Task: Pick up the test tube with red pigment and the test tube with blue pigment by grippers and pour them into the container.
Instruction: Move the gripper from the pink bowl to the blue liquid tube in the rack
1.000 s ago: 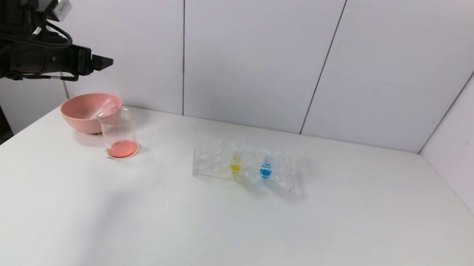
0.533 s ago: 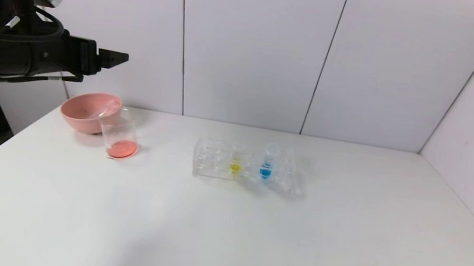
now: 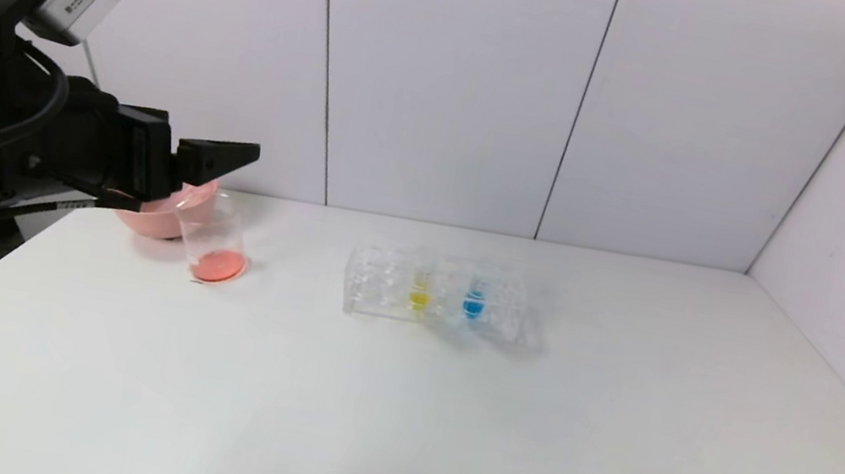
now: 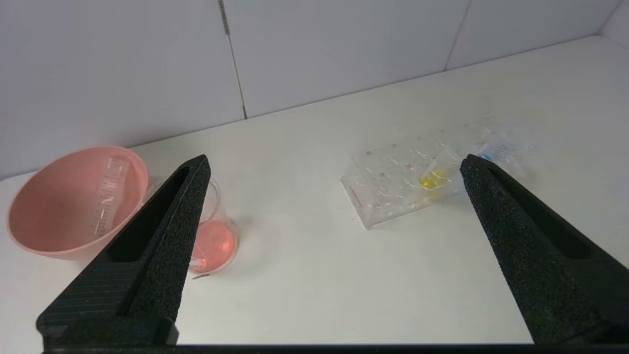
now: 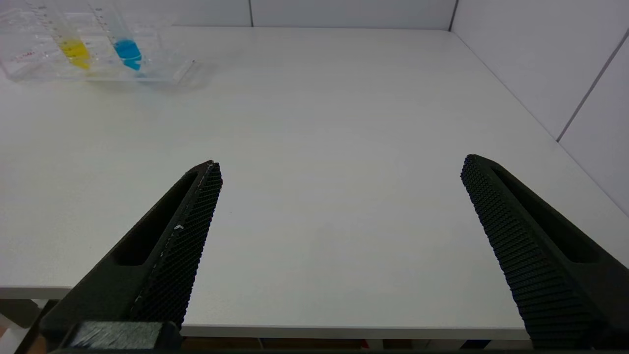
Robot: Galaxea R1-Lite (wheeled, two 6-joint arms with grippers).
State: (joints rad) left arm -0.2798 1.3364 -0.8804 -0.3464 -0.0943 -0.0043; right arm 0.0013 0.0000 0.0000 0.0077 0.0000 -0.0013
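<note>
A: Left tool (image 3: 230, 153) hangs in the air above the far left edge of the tabletop (image 3: 392, 421), fingers spread wide, nothing between them. In the head view it overlaps the pink bowl (image 3: 151, 217).

B: Right tool (image 5: 339, 167)?

A: Seen only by its own wrist camera. Fingers spread wide, empty, low at the near right edge of the tabletop.

B: Container?

A: Clear beaker (image 3: 211, 240), upright, just beside the bowl on its rack side, apparently touching it. A shallow pool of red-orange liquid (image 4: 214, 246) covers its bottom.

B: Tubes?

A: Test tube with blue pigment (image 3: 476, 291) stands upright in the clear rack (image 3: 378, 298), mid-tabletop, well apart from the beaker. A tube with yellow liquid (image 3: 421, 284) stands in the same rack, on the beaker side of the blue one.

B: Red tube?

A: A clear graduated tube (image 4: 109, 194) lies tilted inside the bowl; whether it holds any liquid cannot be told.
</note>
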